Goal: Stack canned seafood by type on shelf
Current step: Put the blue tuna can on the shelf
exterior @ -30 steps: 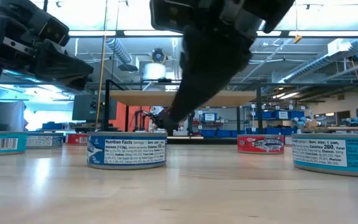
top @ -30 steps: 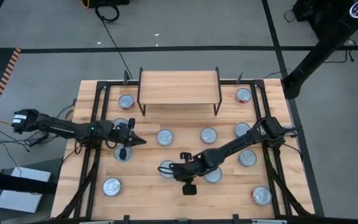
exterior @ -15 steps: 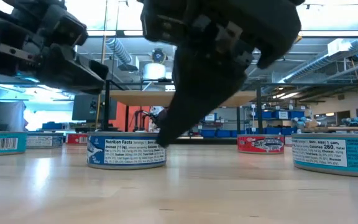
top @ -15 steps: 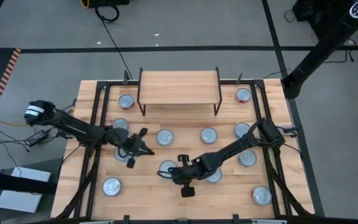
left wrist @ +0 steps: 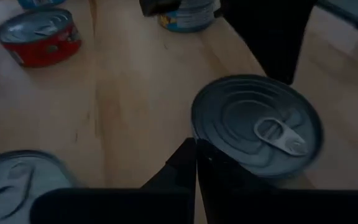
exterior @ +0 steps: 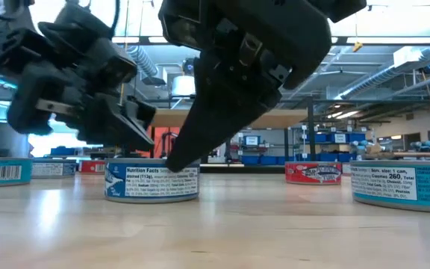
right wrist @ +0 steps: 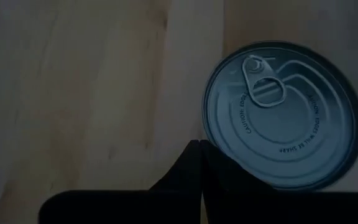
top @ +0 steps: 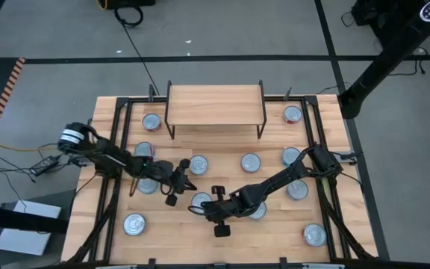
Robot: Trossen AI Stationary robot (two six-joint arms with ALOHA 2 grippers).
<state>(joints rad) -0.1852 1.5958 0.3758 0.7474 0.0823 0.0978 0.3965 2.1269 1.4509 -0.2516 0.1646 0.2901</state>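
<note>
Change since earlier: left arm has swung inward across the table, its gripper (top: 184, 173) now beside the right gripper (top: 195, 208) near the middle; the right arm has barely shifted.
Left gripper: fingers pressed together, holding nothing, tip over the rim of a blue-labelled tin (top: 201, 202).
Right gripper: fingers clenched shut and empty, tip at that same tin's edge; whether it touches the lid is hard to judge.
High view only: the shelf (top: 215, 104) stands bare at the table's far edge, with tins scattered over the tabletop (top: 170, 224) in front of and beside it, none stacked.
Low view only: the tin's blue nutrition label (exterior: 152, 181) shows, and a red-labelled tin (exterior: 313, 173) sits farther back.
Left wrist view only: pull-tab lid close up (left wrist: 258, 127), red tin (left wrist: 38, 35) well apart.
Right wrist view only: lid (right wrist: 282, 115) in the right half of the frame, tab toward the far side.
Arm pose: both arms stretch low and nearly flat, converging from opposite sides.
</note>
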